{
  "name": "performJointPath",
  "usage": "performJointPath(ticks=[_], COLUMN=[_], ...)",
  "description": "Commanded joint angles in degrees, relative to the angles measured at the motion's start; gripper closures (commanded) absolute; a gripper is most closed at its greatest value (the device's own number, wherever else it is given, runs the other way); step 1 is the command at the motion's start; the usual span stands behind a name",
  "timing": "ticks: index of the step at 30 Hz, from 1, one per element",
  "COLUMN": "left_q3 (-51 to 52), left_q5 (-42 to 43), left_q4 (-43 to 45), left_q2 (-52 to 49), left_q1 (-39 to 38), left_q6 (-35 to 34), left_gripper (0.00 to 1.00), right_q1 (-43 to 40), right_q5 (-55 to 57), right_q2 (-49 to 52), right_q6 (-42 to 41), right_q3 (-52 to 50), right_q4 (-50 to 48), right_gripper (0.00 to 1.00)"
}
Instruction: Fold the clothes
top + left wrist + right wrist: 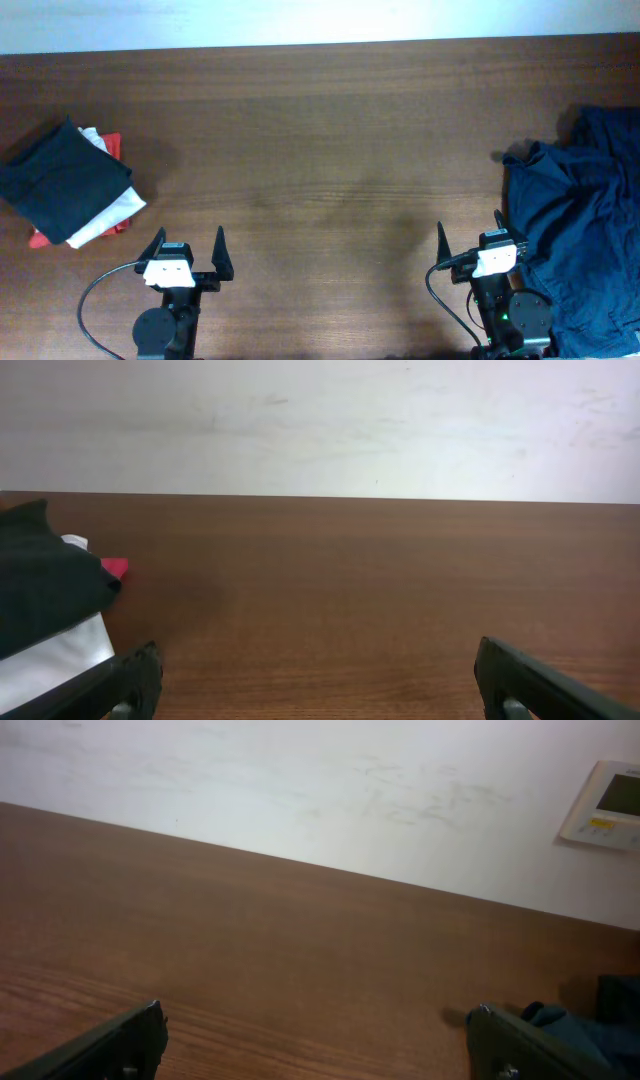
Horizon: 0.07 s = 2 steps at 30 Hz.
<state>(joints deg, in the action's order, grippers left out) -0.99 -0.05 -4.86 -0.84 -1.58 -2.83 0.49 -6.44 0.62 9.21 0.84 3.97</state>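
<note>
Both claws idle over bare wood. The left gripper point(190, 240) hangs with its jaws wide apart and nothing between them. The right gripper point(469, 234) stands just as wide and just as empty, both well above the table at its near edge.

Ahead of the left claw and off to its left, near it but not touching, lies the black T-shirt point(60, 180). It appears gathered into a compact, roughly square bundle, and no lettering shows from above. It rests on top of a white garment point(115, 215) and a red garment point(110, 145), whose edges poke out from under it. The left wrist view catches the same bundle just beyond the left finger.

By the look of that shape, the folding of the T-shirt is done or all but done, though how neat the folds are cannot be told from here.

Close to the right claw, on its right side, a navy blue shirt point(580, 220) sprawls in a crumpled heap, unfolded. The T-shirt lies well away from that claw, across the open table to its left.
</note>
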Motion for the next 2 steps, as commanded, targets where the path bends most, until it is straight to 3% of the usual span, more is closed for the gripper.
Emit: performJointPath(ticks=[1,2], left_q3=[0.5,0.5], left_q5=[-0.6,-0.6], left_q4=[0.1,0.1], left_q2=[0.5,0.5], left_q1=[-0.1,-0.1], left_q6=[0.0,0.0], left_gripper=[0.01,0.01], right_q1=[0.3,0.3], right_q5=[0.7,0.7], right_q2=[-0.4,-0.4], right_q6=[0.0,0.0], right_q3=[-0.5,-0.5], right_q4=[0.0,0.0], right_gripper=[0.01,0.01])
